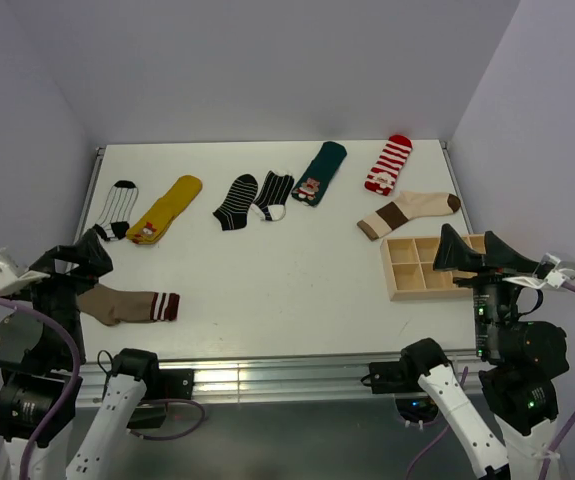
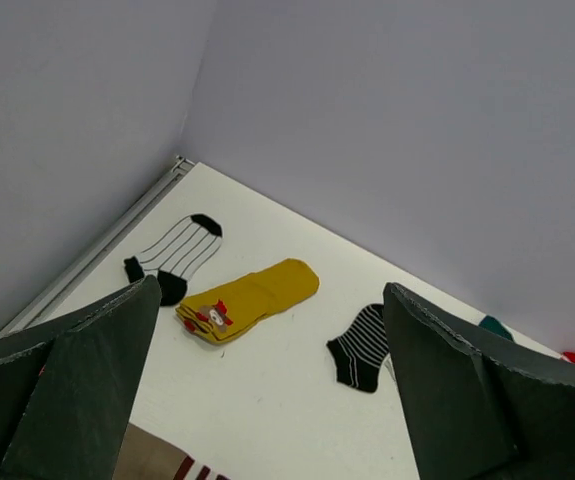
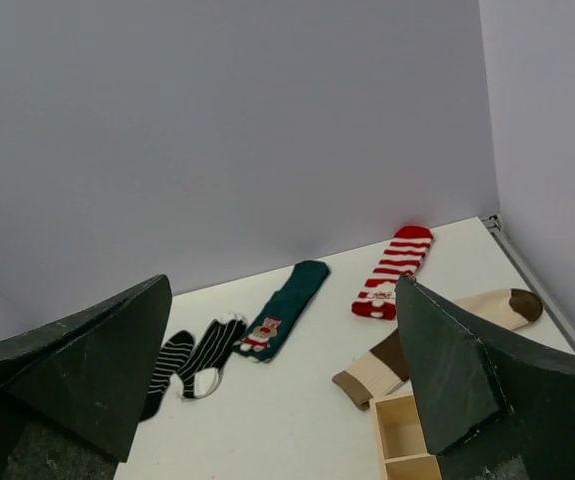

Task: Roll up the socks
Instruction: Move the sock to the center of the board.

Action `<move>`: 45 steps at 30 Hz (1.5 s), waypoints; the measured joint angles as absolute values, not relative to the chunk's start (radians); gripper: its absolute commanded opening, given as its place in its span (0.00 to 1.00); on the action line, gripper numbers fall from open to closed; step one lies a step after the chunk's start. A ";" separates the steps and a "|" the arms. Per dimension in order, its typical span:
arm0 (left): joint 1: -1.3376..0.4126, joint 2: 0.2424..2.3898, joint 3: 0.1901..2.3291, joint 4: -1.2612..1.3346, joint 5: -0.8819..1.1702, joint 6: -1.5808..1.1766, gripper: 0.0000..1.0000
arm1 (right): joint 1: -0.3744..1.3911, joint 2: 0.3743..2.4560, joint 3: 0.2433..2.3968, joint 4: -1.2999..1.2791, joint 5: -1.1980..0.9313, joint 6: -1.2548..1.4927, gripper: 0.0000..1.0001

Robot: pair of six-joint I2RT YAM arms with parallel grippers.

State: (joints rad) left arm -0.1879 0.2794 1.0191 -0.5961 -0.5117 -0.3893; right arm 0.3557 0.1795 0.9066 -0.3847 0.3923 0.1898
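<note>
White tabletop (image 1: 297, 270) and pale lilac walls fill my overhead feed. All the socks lie flat and unrolled on the table.

Along the back row, from the left, I see:
- a white sock with black lines (image 1: 117, 208)
- a yellow sock (image 1: 167, 208) just beside it
- a black sock with white stripes (image 1: 236, 201)
- a black sock with thin white lines (image 1: 274, 194), which seems to touch the one before it near the bottom
- a dark green sock (image 1: 319, 172)
- a red-and-white striped sock (image 1: 389, 163) close to the right rear corner

A cream sock with brown bands (image 1: 407, 213) lies slantwise just behind a wooden tray (image 1: 417, 293) with compartments, on the right side. A brown sock with a striped cuff (image 1: 127, 304) sits alone near the front left edge, well apart from the others.

My left gripper (image 1: 75, 262) hangs over the foot end of that brown sock. On the left wrist feed, its fingers (image 2: 87, 380) are spread wide with nothing between them, and the striped cuff shows at the bottom of that view. My right gripper (image 1: 477, 255) sits over the right part of the tray. Its fingers (image 3: 467, 370) are likewise parted wide and empty. I cannot tell how high either gripper is above the table.
</note>
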 measured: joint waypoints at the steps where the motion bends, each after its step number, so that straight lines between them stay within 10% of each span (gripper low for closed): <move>1: -0.188 0.283 1.018 -0.600 -0.509 -0.389 0.99 | 0.356 0.183 0.907 -0.384 0.391 0.192 1.00; 45: -0.190 1.136 0.543 -0.493 -0.173 -0.968 0.95 | 0.356 0.277 0.810 -0.441 0.194 0.363 1.00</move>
